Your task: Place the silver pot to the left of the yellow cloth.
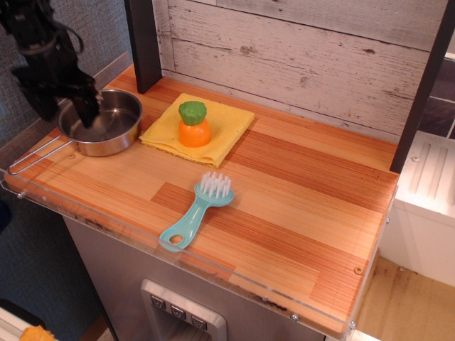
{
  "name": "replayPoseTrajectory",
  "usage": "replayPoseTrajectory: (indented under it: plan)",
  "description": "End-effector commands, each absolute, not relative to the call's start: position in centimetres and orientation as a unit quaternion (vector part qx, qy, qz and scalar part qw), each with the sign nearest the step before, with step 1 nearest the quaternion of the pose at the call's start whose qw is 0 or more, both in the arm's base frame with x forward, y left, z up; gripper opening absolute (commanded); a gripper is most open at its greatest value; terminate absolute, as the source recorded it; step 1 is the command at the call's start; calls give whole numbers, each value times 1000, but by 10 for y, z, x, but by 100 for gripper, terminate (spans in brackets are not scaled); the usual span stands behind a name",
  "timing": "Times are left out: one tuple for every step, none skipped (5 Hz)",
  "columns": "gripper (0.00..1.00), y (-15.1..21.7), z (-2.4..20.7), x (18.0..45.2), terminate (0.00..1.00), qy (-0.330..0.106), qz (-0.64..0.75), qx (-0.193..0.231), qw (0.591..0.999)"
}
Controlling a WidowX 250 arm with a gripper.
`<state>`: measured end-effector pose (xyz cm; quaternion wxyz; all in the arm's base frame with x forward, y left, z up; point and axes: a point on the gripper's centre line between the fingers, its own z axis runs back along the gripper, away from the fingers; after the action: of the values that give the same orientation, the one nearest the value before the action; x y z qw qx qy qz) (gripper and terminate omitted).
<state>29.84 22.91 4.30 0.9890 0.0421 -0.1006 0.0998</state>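
The silver pot (pixel 106 126) stands on the wooden counter at the far left, right beside the left edge of the yellow cloth (pixel 226 128). Its thin wire handle (pixel 35 156) points to the front left, toward the counter's edge. My gripper (pixel 65 106) hangs just above the pot's left rim. It is open and holds nothing; one fingertip is over the pot's inside, the other is outside the rim.
An orange-and-green toy vegetable (pixel 193 125) stands on the cloth. A teal brush (pixel 197 211) lies in front of it. A dark post (pixel 144 42) and the plank wall stand behind. A clear plastic lip (pixel 106 234) runs along the counter's front edge.
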Motion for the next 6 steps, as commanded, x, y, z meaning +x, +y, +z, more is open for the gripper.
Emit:
replayPoseTrajectory:
  plan:
    - [100, 173, 112, 296, 0, -118, 28, 43, 992]
    - [100, 128, 113, 301, 0, -120, -18, -9, 993]
    - [100, 83, 107, 307, 0, -115, -60, -24, 991]
    - [100, 61, 103, 301, 0, -111, -74, -21, 991]
    - [100, 54, 100, 295, 0, -105, -76, -3, 992]
    - [100, 51, 105, 287, 0, -112, -55, -3, 992]
